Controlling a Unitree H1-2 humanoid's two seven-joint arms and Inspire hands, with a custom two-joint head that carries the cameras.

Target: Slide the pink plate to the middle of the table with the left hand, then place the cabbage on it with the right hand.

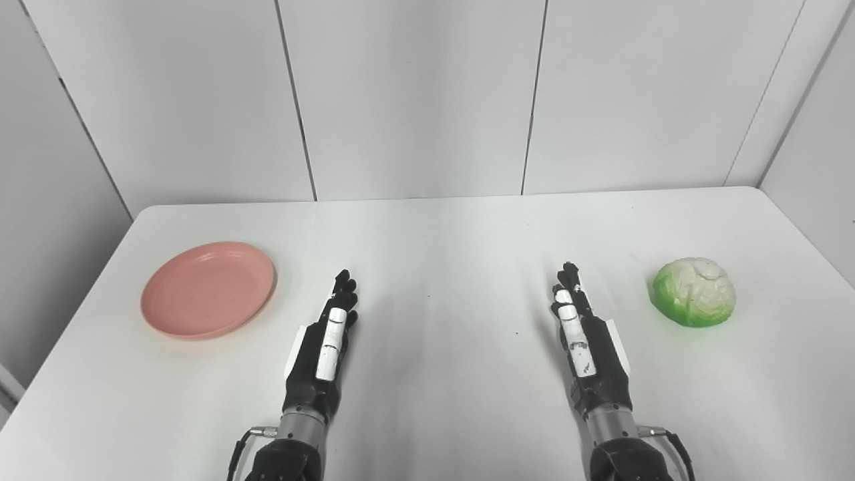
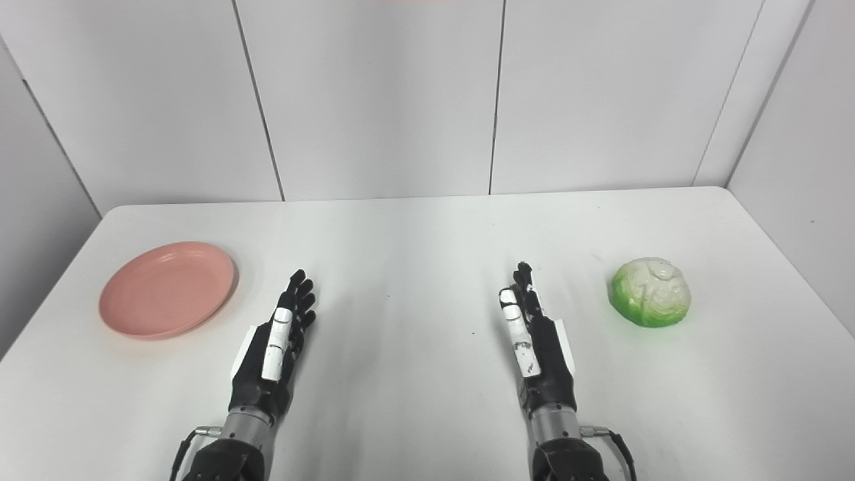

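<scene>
Both arms enter from the near edge of the white tabletop (image 1: 427, 240). On the left, the left robot hand (image 1: 325, 347) is stretched forward with its fingers straight and close together, holding nothing. On the right, the right robot hand (image 1: 582, 344) is held the same way, fingers extended toward the far wall (image 1: 414, 93) and grasping nothing. Both sit low over the tabletop; whether they touch it cannot be told. A pink plate (image 1: 208, 290) rests at the left side, just left of and slightly beyond the left robot hand, not touching it. At the right side sits the cabbage (image 1: 695, 292), green below and pale on top, near the right robot hand but apart from it.
</scene>
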